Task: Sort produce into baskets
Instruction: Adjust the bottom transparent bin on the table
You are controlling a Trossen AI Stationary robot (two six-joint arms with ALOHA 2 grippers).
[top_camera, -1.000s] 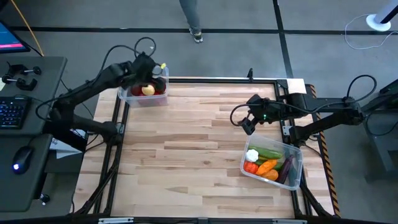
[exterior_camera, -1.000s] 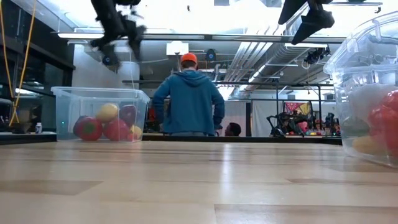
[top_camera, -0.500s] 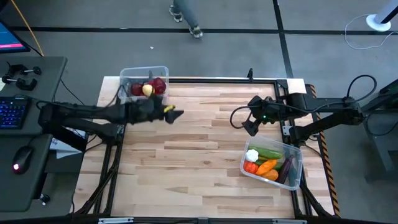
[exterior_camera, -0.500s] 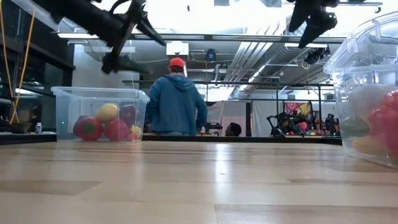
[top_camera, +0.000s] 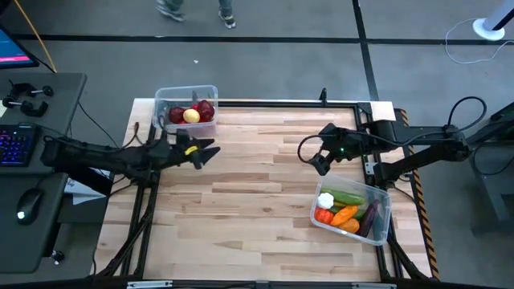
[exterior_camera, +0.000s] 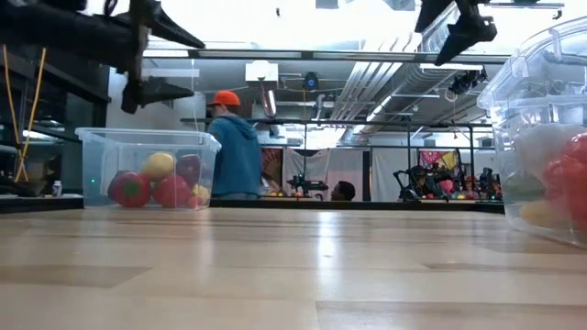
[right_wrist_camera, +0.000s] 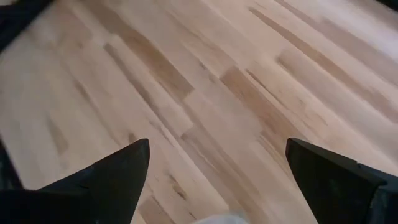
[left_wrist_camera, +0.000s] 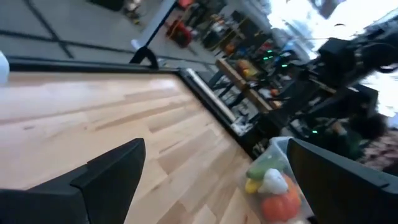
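A clear basket [top_camera: 186, 111] at the table's far left corner holds red and yellow produce; it also shows in the low view [exterior_camera: 147, 170]. A second clear basket [top_camera: 352, 210] near the right edge holds white, green, orange, red and purple produce; it also shows in the left wrist view [left_wrist_camera: 273, 183]. My left gripper [top_camera: 206, 152] is open and empty, above the table just near of the left basket. My right gripper [top_camera: 316, 160] is open and empty, above the table just far-left of the right basket.
Bare wooden tabletop [top_camera: 257, 193] lies between the two baskets. A desk with a keyboard [top_camera: 14, 148] and mouse stands left of the table. A person [exterior_camera: 231, 151] in a blue top and orange cap walks in the room beyond the far edge.
My left gripper has swung from over the left basket out toward the table's near side and middle, then drawn back toward the left edge, now held nearly level well above the table beside the basket. The person behind the table has walked toward the left. My right gripper has stayed in place.
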